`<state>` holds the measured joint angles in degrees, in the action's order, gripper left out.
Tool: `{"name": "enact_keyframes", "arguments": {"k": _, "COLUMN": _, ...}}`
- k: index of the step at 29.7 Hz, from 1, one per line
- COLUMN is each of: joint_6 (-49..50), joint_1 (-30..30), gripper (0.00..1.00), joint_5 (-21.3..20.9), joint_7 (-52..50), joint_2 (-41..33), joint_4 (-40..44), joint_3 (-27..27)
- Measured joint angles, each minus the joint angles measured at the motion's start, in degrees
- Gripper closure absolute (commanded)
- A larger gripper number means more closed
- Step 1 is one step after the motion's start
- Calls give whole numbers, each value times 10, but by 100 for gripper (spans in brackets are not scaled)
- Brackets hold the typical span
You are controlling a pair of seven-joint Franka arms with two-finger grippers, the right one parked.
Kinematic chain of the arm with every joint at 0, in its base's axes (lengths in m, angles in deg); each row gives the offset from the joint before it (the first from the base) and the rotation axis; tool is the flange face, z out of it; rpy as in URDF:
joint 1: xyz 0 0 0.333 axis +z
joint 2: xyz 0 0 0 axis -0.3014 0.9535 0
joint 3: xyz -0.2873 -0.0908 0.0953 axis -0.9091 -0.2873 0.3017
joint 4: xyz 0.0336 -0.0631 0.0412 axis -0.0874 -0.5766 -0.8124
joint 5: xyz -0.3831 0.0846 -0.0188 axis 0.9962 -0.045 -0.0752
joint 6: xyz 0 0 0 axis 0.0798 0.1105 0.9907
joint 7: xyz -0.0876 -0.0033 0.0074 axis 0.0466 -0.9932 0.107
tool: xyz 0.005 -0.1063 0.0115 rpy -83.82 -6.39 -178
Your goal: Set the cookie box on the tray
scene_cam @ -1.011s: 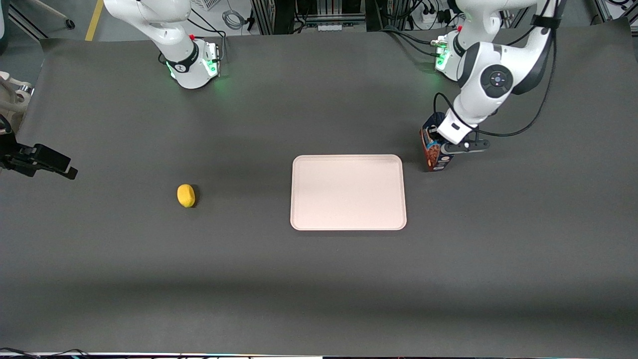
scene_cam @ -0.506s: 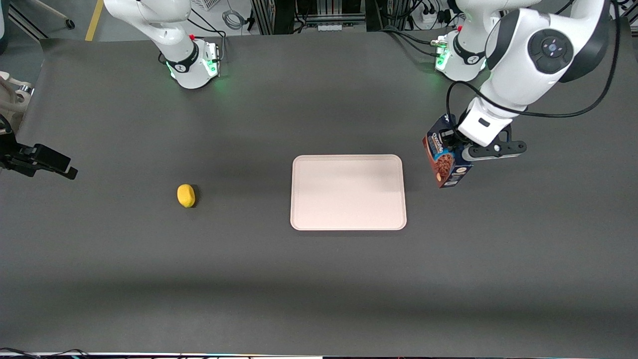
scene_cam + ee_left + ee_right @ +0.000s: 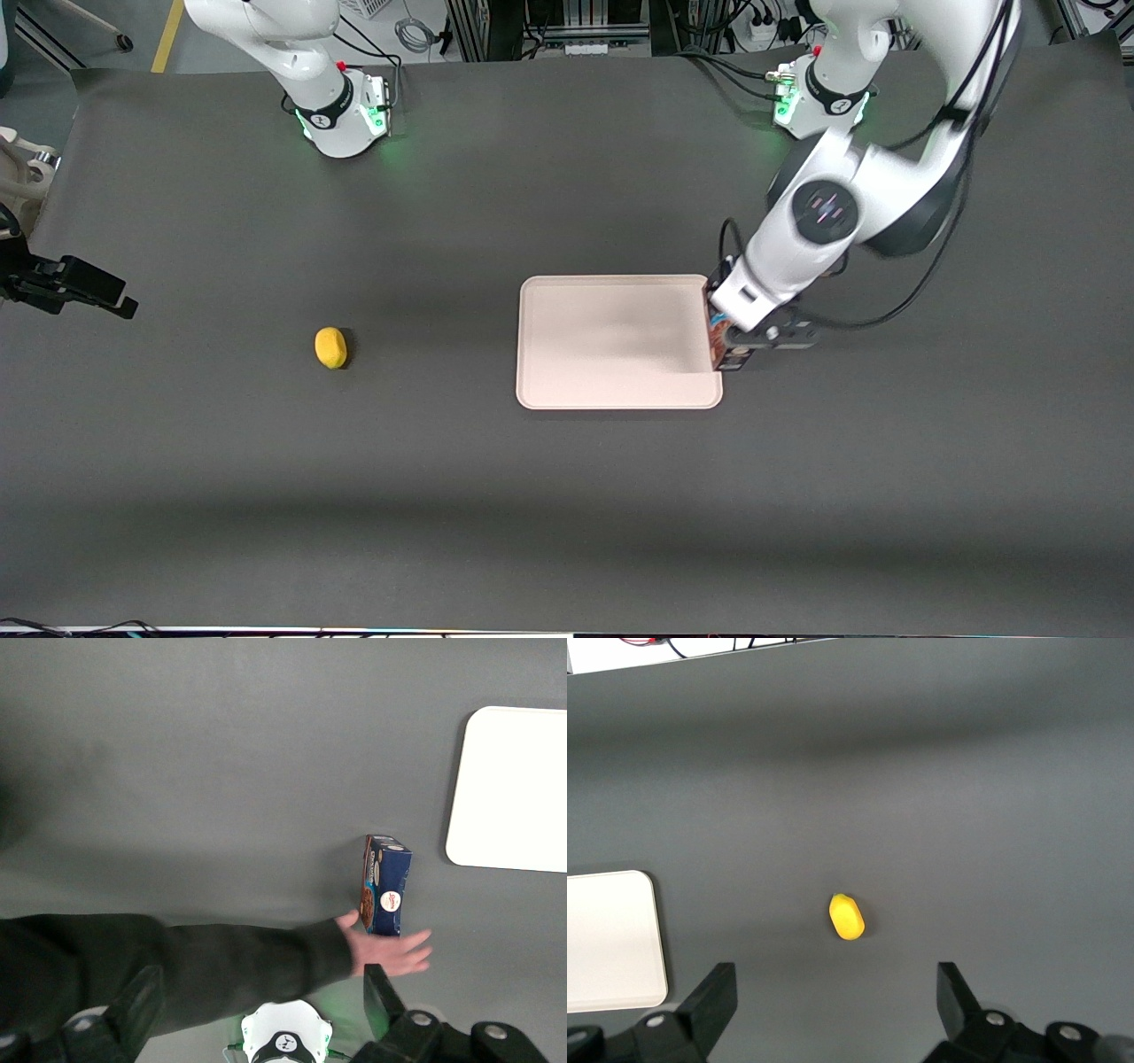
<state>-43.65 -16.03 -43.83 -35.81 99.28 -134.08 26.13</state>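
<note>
I am reading the front view first. The working arm is reaching down over the tray (image 3: 611, 341), at its short edge toward the working arm's end of the surface (image 3: 567, 514). The claw (image 3: 747, 338) is hanging right at that edge, under the white wrist. The cookie box (image 3: 721, 347) is showing directly beneath the claw, upright, its dark blue carton overlapping the tray's rim near the corner nearer the front camera. I am not able to tell whether the box is resting on the rim or hanging just above it. Most of the carton is being hidden by the wrist.

The left wrist view is not agreeing with this. There the cookie box (image 3: 386, 885) is standing upright on the bare surface, apart from the tray (image 3: 514, 788), with its white round logo facing the camera. A person's hand (image 3: 390, 950) in a dark sleeve is touching the base of the carton.

Even with the two views disagreeing, I can tell that the claw is closed on the carton and has hold of it.

A small yellow lemon-like object (image 3: 330, 346) is lying on the surface well apart from the tray, toward the parked arm's end, level with the tray's middle. The right wrist view is showing the same object (image 3: 847, 917) lying alone on the surface, with two rounded corners of the tray (image 3: 611, 939) at the frame's edge. The inside of the tray is showing pale and flat.
</note>
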Motion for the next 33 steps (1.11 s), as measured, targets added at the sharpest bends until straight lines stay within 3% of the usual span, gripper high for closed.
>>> {"name": "enact_keyframes", "arguments": {"k": 10, "joint_6": 19, "joint_1": 0, "gripper": 0, "joint_5": -1, "joint_7": -5, "joint_2": 1, "joint_4": 26, "joint_3": 0}}
{"name": "enact_keyframes", "arguments": {"k": 15, "joint_6": 119, "joint_1": 1, "gripper": 0, "joint_5": 1, "joint_7": -10, "joint_2": -16, "joint_4": 76, "joint_3": 0}}
{"name": "enact_keyframes", "arguments": {"k": 20, "joint_6": 236, "joint_1": 9, "gripper": 0, "joint_5": 25, "joint_7": -7, "joint_2": -80, "joint_4": 123, "joint_3": 8}}
{"name": "enact_keyframes", "arguments": {"k": 33, "joint_6": 505, "joint_1": 19, "gripper": 0, "joint_5": 112, "joint_7": 192, "joint_2": -294, "joint_4": 190, "joint_3": 166}}
